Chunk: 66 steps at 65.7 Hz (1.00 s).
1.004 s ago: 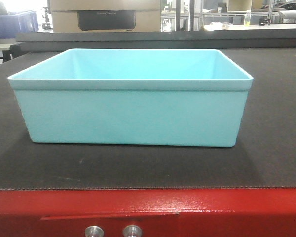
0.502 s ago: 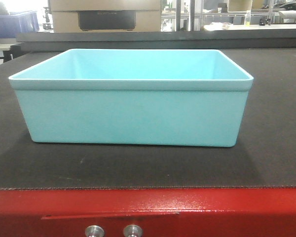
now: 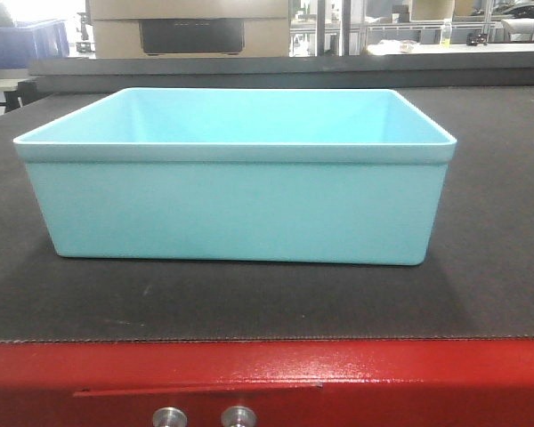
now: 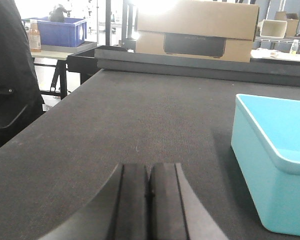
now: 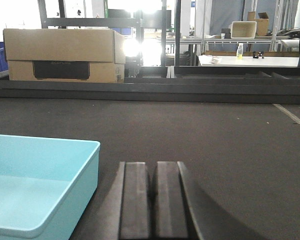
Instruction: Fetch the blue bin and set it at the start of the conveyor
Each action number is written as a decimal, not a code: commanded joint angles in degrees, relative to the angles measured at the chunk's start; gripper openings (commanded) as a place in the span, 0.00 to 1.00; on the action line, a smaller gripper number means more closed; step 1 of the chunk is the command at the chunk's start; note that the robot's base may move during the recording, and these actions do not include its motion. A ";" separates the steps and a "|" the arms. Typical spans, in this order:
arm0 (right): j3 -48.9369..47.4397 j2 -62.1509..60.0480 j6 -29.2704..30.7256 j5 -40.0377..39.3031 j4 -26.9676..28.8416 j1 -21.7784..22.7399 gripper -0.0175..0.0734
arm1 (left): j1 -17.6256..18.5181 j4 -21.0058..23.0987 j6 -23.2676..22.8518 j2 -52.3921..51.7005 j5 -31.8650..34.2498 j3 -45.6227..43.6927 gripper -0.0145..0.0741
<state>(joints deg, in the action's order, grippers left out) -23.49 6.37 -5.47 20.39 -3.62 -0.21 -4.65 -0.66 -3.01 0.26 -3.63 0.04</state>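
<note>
The conveyor start (image 3: 498, 267) is a wide, dark, rough belt with a shiny red frame (image 3: 409, 378) along its near edge. Two silver bolts (image 3: 205, 416) sit in that frame. The blue bin (image 3: 236, 200) stands flat and upright on the belt, close to the red edge, and it looks empty inside. Far behind the belt sits a big brown cardboard box (image 5: 60, 55) with a dark label, but the words on it are too blurry to read. A dark blue crate (image 4: 65, 31) stands on a table further back. The left gripper (image 4: 149, 192) is low over the belt, with the bin to its right and not touching it. Its fingers (image 4: 132, 200) are pressed together and hold nothing. The right gripper (image 5: 152, 195) is also low over the belt, with the bin just to its left and apart from it. Its fingers (image 5: 135, 200) are closed too, with nothing between them.
</note>
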 commanded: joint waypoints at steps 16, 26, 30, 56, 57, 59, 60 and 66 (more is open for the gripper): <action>0.10 -0.21 0.42 -1.33 -0.74 0.18 0.01 | -0.06 0.35 0.03 -0.26 1.63 -0.04 0.04; 0.10 -0.21 0.42 -1.33 -0.74 0.18 0.01 | -0.06 0.35 0.03 -0.26 1.63 -0.04 0.04; 0.10 -0.21 0.42 -1.33 -0.74 0.18 0.01 | -0.06 0.35 0.03 -0.26 1.63 -0.04 0.04; 0.80 -0.21 0.42 -3.02 0.78 1.57 0.01 | -0.06 0.35 0.03 -0.26 1.63 -0.04 0.04; 0.99 -0.21 0.42 -3.00 1.06 1.88 0.01 | -0.06 0.35 0.03 -0.26 1.63 -0.04 0.04; 1.56 -0.21 0.56 -3.26 1.92 2.75 0.01 | -0.06 0.35 0.03 -0.26 1.63 -0.04 0.04; 2.01 -0.21 1.33 -3.55 2.83 3.37 0.01 | -0.06 0.35 0.03 -0.26 1.63 -0.04 0.04; 5.35 -0.80 5.12 -6.19 7.91 6.29 0.01 | -0.06 0.35 0.03 -0.26 1.63 -0.04 0.04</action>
<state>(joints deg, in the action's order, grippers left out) -20.57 6.26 -3.12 17.37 0.87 3.87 -4.65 -0.66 -3.01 0.26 -3.53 0.11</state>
